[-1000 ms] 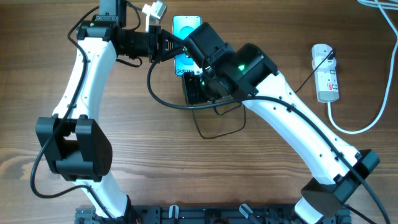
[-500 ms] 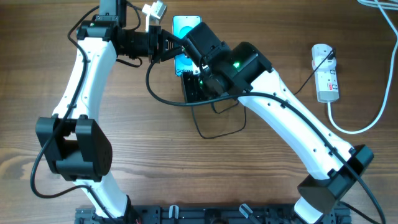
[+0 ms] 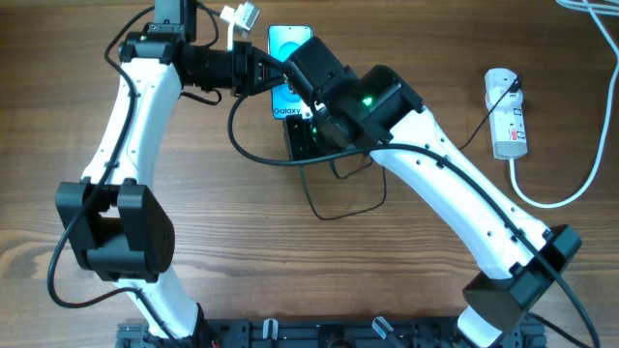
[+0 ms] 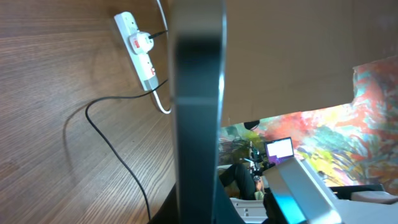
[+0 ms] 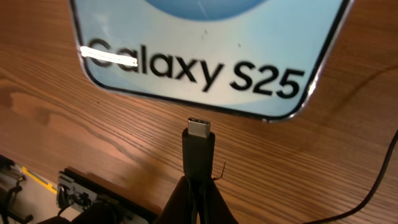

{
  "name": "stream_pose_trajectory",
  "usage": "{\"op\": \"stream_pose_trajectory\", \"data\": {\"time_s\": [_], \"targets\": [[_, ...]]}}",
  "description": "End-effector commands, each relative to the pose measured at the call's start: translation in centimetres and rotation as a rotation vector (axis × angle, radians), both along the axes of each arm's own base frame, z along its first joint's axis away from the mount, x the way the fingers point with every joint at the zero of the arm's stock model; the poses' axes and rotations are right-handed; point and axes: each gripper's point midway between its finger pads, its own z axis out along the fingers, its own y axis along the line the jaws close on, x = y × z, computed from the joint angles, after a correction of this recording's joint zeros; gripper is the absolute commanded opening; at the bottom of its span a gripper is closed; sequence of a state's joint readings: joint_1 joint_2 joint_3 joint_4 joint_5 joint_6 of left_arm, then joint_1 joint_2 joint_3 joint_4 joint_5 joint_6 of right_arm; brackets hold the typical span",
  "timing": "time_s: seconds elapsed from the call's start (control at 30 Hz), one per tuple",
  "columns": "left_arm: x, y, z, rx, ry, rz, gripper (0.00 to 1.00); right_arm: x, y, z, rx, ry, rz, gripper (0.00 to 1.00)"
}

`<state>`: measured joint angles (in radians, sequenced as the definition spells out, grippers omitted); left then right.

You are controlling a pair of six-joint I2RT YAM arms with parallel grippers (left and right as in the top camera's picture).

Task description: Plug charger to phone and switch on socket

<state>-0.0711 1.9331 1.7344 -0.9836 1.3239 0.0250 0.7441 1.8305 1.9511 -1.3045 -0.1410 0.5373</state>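
On the wooden table [image 3: 77,116] the two arms meet at the far edge. The right arm [image 3: 455,193] reaches in a long diagonal from the near right corner, and the left arm [image 3: 135,106] comes up the left side and bends to the right.

The socket [image 3: 508,116] lies well apart on the right, near the table's right edge. A plug sits in its far end, and its thick white cord [image 3: 580,184] curves around it.

The phone [image 3: 290,39] is held up above the table near the far edge with its screen glowing, and the right wrist covers part of it. The left gripper [image 3: 259,73] holds the phone by its left long edge.

The charger [image 3: 348,198] runs as a thin black line from the socket across the wood, makes a loop under the right arm and goes up into the right gripper [image 5: 196,186]. This gripper is clamped on the cable just behind the connector [image 5: 199,127]. The metal tip points at the phone's short edge below the words "Galaxy S25", very near but with a small gap between.

Wide wood shows left of the left arm and at the near middle. A black rail [image 3: 290,333] lines the near edge. Beyond the table, the left wrist view shows a colourful backdrop [image 4: 348,124].
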Motion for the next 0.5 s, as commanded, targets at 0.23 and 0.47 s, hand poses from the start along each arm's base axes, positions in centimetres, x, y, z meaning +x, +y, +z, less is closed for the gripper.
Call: {"op": "stream_pose_trajectory", "data": {"time_s": [0.23,0.47], "targets": [[-0.75,-0.32,1.87,-0.044,-0.057,-0.028,0.04,0.83,0.43,0.03,0.014,-0.024,0.005,0.04],[-0.93,-0.37,2.24,-0.066,-0.054,-0.037,0.04,0.53,0.64,0.01,0.025,-0.009,0.015,0.04]]}}
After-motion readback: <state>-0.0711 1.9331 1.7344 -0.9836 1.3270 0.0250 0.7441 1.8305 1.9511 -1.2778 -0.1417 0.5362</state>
